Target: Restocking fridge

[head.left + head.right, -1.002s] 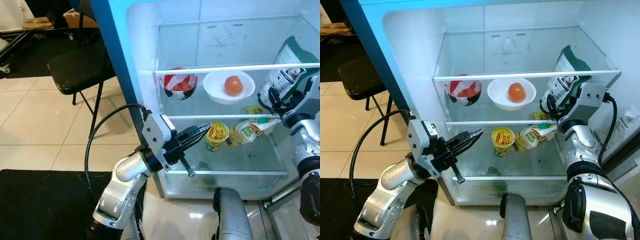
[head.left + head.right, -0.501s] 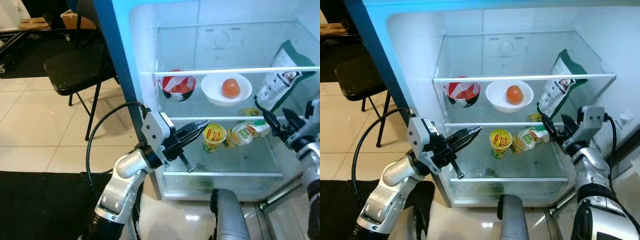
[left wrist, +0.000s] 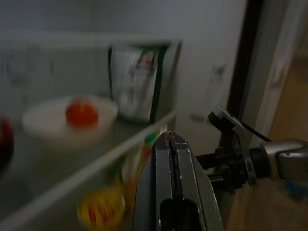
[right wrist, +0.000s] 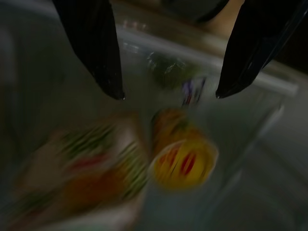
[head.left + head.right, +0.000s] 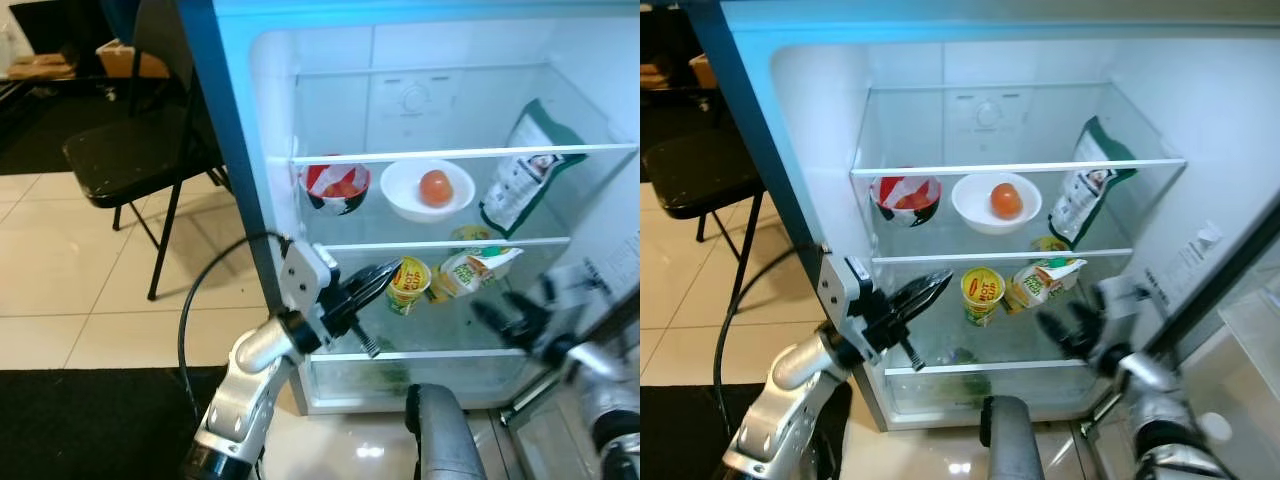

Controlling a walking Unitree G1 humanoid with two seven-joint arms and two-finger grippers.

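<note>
The fridge stands open. A green and white pouch (image 5: 525,172) leans upright at the right end of the middle shelf (image 5: 380,243), beside a white bowl (image 5: 410,193) holding a tomato (image 5: 435,186) and a red and white bowl (image 5: 335,187). One shelf lower lie a yellow cup (image 5: 408,283) and a tipped carton (image 5: 470,272). My left gripper (image 5: 393,271) is shut and empty, pointing into the lower shelf from the left. My right gripper (image 5: 497,312) is blurred and open, low at the fridge's right front, below the pouch and apart from it.
A black folding chair (image 5: 120,160) stands on the tiled floor to the left, and a black mat (image 5: 90,410) lies at my feet. The clear crisper drawer (image 5: 400,375) is at the bottom. The fridge's right wall and door edge (image 5: 1230,270) run close by my right arm.
My right gripper has let go of the pouch and dropped down to the lower shelf. The pouch stays leaning on the middle shelf. The camera has shifted; the left arm holds its pose.
</note>
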